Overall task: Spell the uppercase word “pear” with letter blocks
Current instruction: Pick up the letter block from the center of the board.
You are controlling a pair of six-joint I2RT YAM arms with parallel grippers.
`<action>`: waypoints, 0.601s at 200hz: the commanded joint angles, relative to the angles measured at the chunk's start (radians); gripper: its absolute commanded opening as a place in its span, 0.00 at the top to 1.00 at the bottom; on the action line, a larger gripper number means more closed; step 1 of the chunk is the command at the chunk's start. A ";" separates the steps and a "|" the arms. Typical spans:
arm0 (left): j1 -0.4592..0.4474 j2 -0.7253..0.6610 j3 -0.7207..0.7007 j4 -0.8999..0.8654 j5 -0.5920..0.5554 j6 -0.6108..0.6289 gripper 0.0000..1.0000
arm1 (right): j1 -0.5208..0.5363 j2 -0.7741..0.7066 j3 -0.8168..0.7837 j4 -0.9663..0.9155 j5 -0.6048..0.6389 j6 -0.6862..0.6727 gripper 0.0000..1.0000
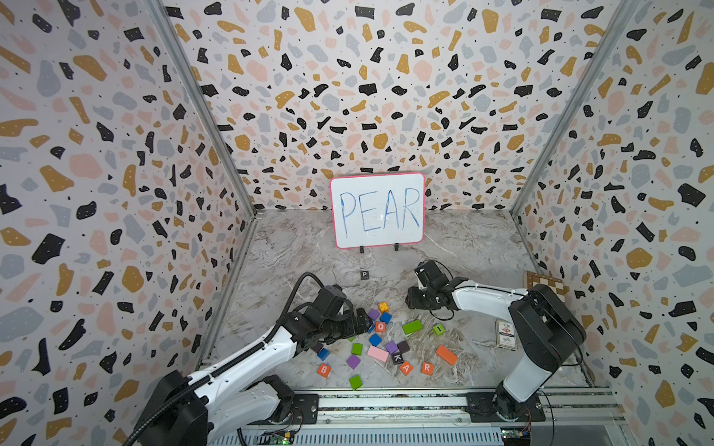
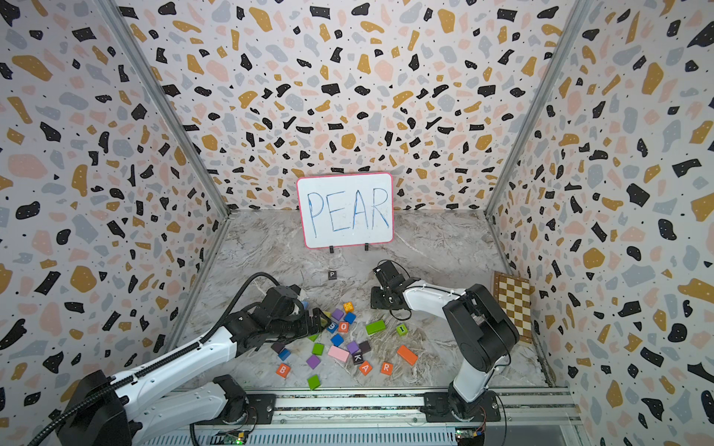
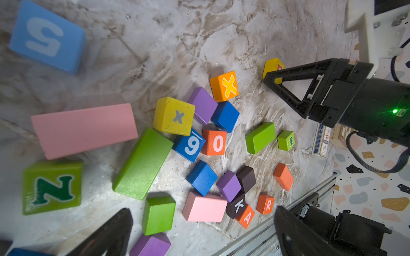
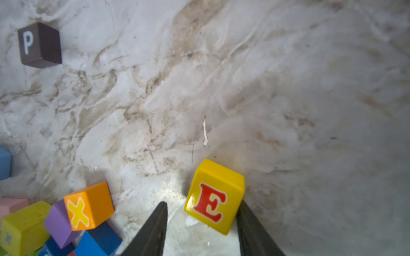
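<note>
Soft, even light falls from overhead: the patterned walls (image 1: 96, 154) are bright, and shadows on the tabletop (image 1: 309, 255) are faint. A pale sheen lies across the whiteboard (image 1: 378, 210) in both top views, whose wide lens bows the walls at the edges. In the left wrist view the dark gripper fingers are blurred. In the right wrist view glare sits beside the glossy E block (image 4: 214, 197), one side dims to a smear, and the dark fingers (image 4: 153, 230) look soft.
</note>
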 commanded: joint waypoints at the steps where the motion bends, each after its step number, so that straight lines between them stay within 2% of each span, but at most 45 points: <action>1: -0.004 0.007 0.028 0.021 -0.006 0.017 0.01 | -0.007 0.046 0.024 -0.042 0.032 -0.020 0.48; 120: -0.003 0.033 0.043 0.021 -0.015 0.017 0.01 | 0.002 0.082 0.063 -0.068 0.087 -0.040 0.62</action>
